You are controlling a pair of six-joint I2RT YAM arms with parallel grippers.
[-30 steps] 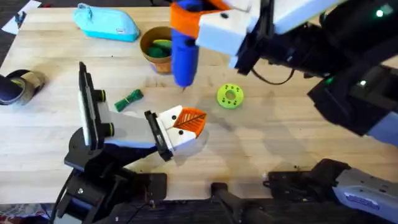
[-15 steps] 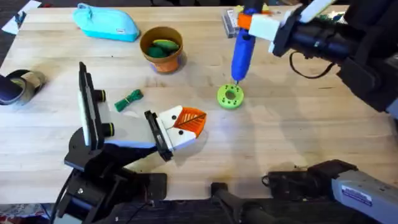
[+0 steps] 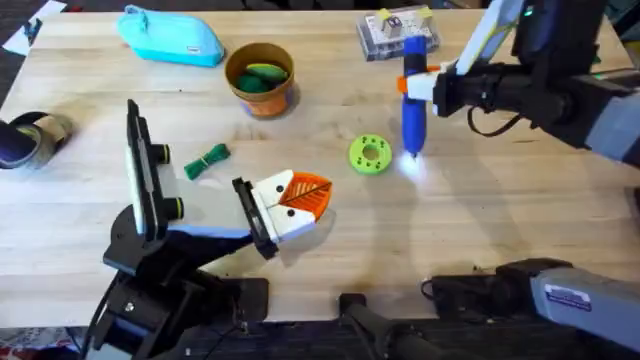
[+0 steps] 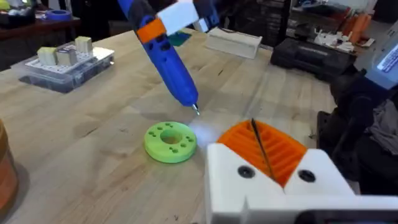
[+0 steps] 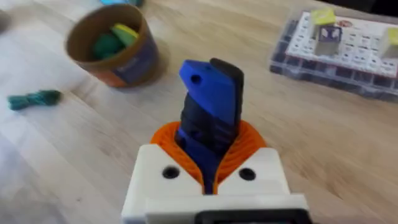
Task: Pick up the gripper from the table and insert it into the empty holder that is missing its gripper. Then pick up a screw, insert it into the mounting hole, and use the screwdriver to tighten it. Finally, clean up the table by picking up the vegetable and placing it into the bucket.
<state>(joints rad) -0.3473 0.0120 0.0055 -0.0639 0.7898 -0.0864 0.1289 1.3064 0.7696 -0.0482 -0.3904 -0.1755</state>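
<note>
overhead: the right gripper (image 3: 428,84) is clamped around the blue screwdriver (image 3: 413,118), holding it nearly upright with its tip just above the table beside the lime-green disc (image 3: 370,155), probably so it can be set down or aimed again. the left gripper (image 3: 300,200) rests low on the table with its orange fingers (image 3: 310,190) pressed together and nothing between them. the bucket (image 3: 260,78) stands near the far edge and already holds green and yellow pieces, while a green vegetable (image 3: 207,160) lies on the wood between it and the left arm, so cleanup looks unfinished. a clear parts box (image 3: 397,32) sits at the far edge.

left wrist: the left gripper's fingers (image 4: 264,146) meet along a thin seam, holding nothing. the screwdriver (image 4: 166,59) leans over the disc (image 4: 170,141), tip clear of it, lit at the point.

right wrist: orange pads (image 5: 249,146) squeeze the screwdriver's (image 5: 210,118) handle on both sides, steadying it. the bucket (image 5: 112,45) and vegetable (image 5: 34,99) lie beyond.
</note>
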